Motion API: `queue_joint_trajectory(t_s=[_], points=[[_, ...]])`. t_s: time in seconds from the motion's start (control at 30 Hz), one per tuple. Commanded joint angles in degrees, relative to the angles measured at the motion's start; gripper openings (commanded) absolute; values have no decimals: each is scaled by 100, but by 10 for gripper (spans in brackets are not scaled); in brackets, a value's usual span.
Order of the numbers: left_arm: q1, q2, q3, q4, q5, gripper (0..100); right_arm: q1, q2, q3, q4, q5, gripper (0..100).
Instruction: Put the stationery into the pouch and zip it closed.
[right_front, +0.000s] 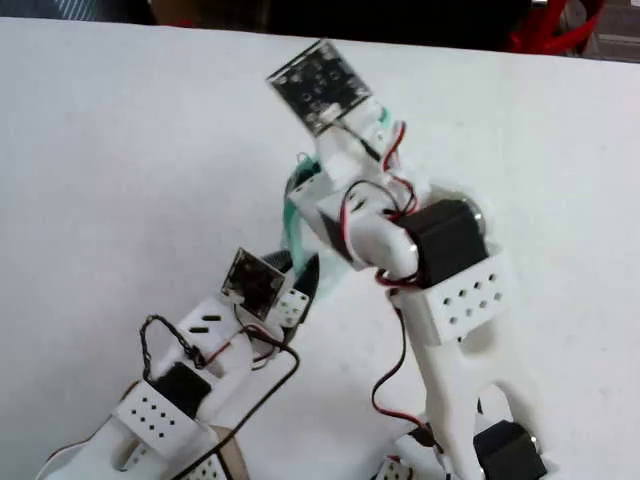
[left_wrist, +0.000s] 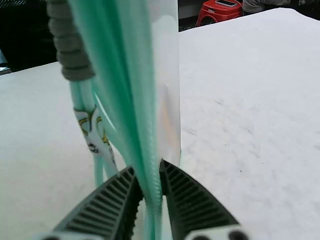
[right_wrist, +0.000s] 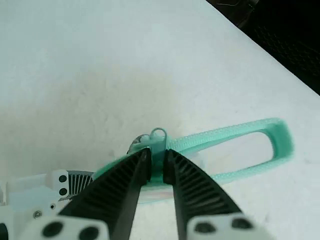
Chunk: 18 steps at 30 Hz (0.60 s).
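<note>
Glossy translucent plastic pouch (left_wrist: 167, 75), matt white table (left_wrist: 250, 125) — ribbed black plastic jaws

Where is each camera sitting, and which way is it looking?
High view: fixed above the arms, facing down on the white table; the left arm and right arm both show, meeting at the green pouch.
Left wrist view: on the left arm's wrist, facing along its own dark jaws, shut on the pouch's edge.
Right wrist view: on the right arm's wrist, facing down past its own jaws, shut on the zip pull.
Shared: all three see the pouch and table.
</note>
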Motion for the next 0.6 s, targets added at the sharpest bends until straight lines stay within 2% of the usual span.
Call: queue_joint_trajectory(t_s=[0.0, 0.07, 0.13, 0.2, 0.4, 0.57], points=[[13, -22, -79, -176, 26, 47, 84, 84, 18, 66, -26, 19], [4, -40, -79, -176, 53, 66, 84, 75, 18, 127, -26, 19], [4, -40, -79, -176, 105, 130, 75, 75, 18, 233, -26, 19], [-127, -40, -88, -123, 501, 177, 66, 75, 18, 312, -26, 19], [-497, -22, -334, -26, 756, 181, 40, 75, 18, 532, -26, 19], [180, -22, -360, -62, 738, 140, 31, 75, 9, 655, -26, 19]])
